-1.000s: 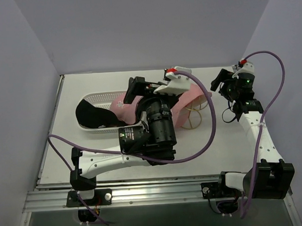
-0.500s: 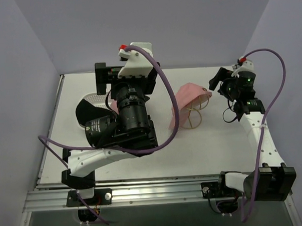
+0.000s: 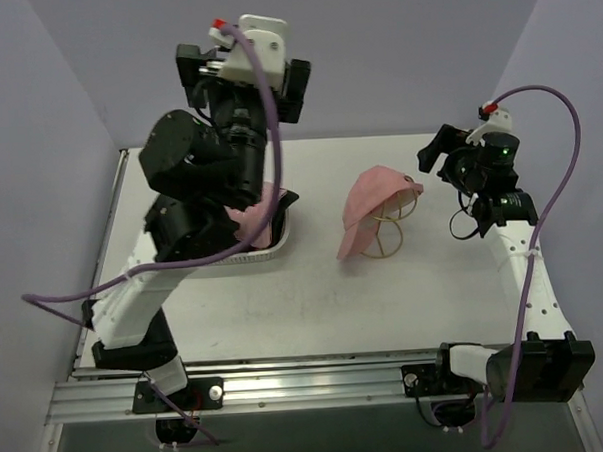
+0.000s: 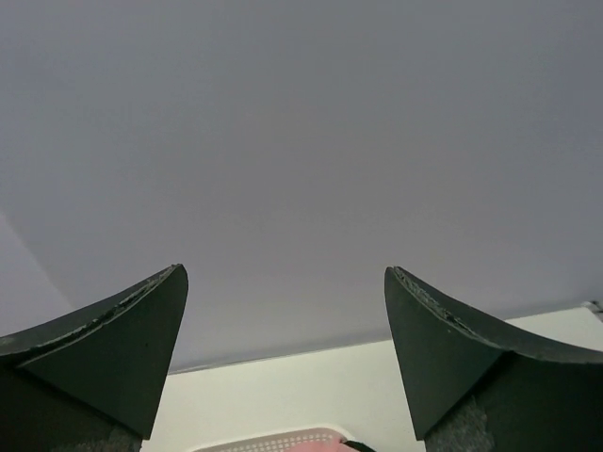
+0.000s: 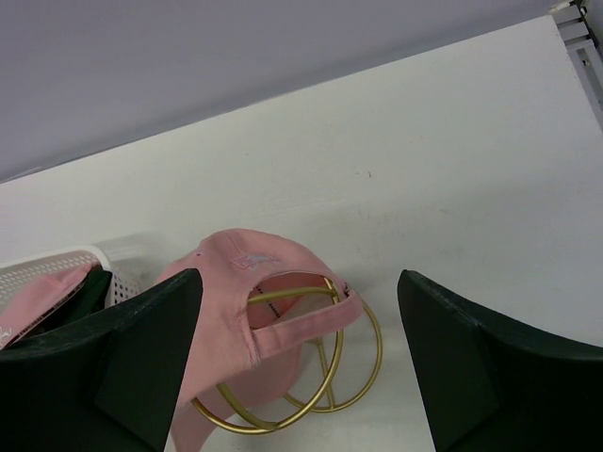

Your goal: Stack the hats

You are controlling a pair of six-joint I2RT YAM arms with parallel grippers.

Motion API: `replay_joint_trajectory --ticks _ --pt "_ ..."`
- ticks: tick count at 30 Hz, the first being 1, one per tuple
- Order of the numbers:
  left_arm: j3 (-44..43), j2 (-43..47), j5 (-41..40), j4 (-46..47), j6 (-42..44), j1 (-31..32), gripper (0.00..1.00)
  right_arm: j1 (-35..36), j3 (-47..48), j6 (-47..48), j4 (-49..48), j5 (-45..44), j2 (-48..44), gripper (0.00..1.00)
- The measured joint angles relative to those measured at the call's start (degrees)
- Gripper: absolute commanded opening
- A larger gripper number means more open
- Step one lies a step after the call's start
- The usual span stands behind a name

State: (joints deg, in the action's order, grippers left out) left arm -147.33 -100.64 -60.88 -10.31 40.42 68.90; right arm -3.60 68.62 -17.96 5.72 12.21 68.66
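On the overhead camera the left arm stands reared up high over the left part of the table, blocking most of what I want to see there. The left gripper points at the back wall. On its wrist camera the fingers are spread wide with only wall between them, so it carries nothing.

Below the arm, only the right end and near rim of the white basket show; the rest is behind the arm. Inside I can pick out a pink hat and the edge of a dark hat against the basket's right end. I cannot tell how they lie on each other or whether more sit underneath. The right wrist camera catches the same corner, but its own finger cuts it off.

Near the middle of the table, well apart from the basket, a second pink hat sits over the top of the gold wire stand, brim drooping toward the near left. Its front logo is too small for me to read.

Further right, the right gripper hangs near the stand, facing the hat. Its fingers are wide apart and empty, and from overhead it looks just clear of the fabric.
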Motion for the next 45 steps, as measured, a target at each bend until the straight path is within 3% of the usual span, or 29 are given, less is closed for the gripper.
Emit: replay_joint_trajectory --ticks 4,9,13,17,23,30,45 --pt "15.45 13.4 19.98 -12.48 -21.62 -11.91 0.94 0.0 2.25 0.61 2.45 0.09 0.0 0.77" --pt "43.87 29.88 38.75 -12.72 -39.23 -17.0 0.94 0.0 6.8 2.25 6.69 0.22 -0.44 0.48" --pt "55.19 30.21 46.9 -12.55 -45.97 -17.27 0.94 0.0 11.8 3.08 11.54 1.86 -0.59 0.45" --pt "59.74 23.15 52.09 -13.0 -49.05 -17.31 0.95 0.0 13.27 3.06 15.43 4.02 -1.9 0.45" --pt "63.93 18.95 57.05 -11.5 -52.37 -17.22 0.97 0.02 13.25 2.82 19.34 9.64 -2.05 0.4" --pt "73.37 18.97 58.86 -3.13 -55.3 -15.54 0.98 1.64 13.25 2.71 21.99 11.67 0.79 0.45" --pt "83.45 12.15 49.9 5.42 -53.18 -9.33 0.99 2.95 10.82 1.01 24.68 11.21 3.1 0.48"
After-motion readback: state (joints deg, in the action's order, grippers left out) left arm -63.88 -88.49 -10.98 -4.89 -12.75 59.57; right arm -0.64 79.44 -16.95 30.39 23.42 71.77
